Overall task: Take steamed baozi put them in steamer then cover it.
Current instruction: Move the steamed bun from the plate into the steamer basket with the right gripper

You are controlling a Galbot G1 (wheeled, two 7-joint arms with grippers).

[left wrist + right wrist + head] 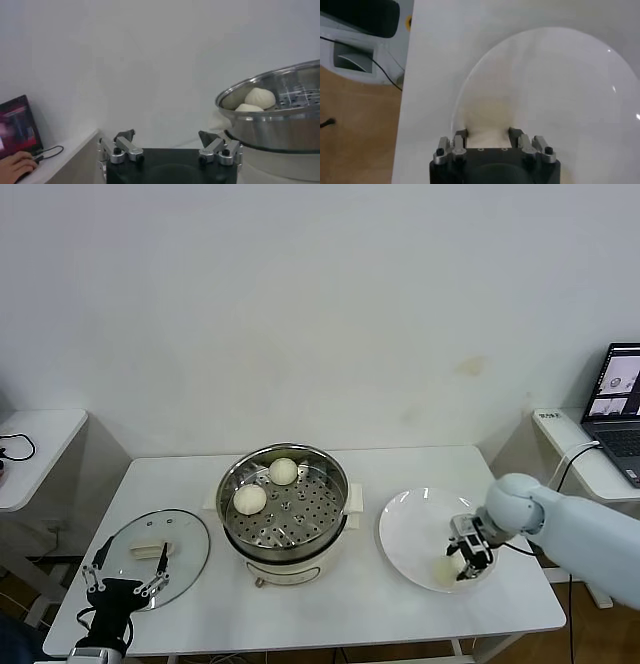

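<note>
The steamer [336, 474] stands mid-table on its cream pot base, with two steamed baozi [283, 471] [249, 499] on its perforated floor. To its right, on a white plate [410, 524], my right gripper [466, 556] is closing on another baozi [447, 570]. In the right wrist view the gripper [487, 132] has this baozi [487, 117] between both fingers, low over the plate [560, 90]. The glass cover [185, 539] lies flat on the table's left. My left gripper [130, 556] is open near the cover's front edge. The left wrist view shows the left gripper [166, 134] open and empty, with the steamer [280, 130] beside it.
A side table at the right carries an open laptop [618, 409]. A second small table [30, 454] at the left has a cable on it. In the left wrist view a person's hand [12, 165] rests by a laptop [17, 127]. The table's front edge runs close below both grippers.
</note>
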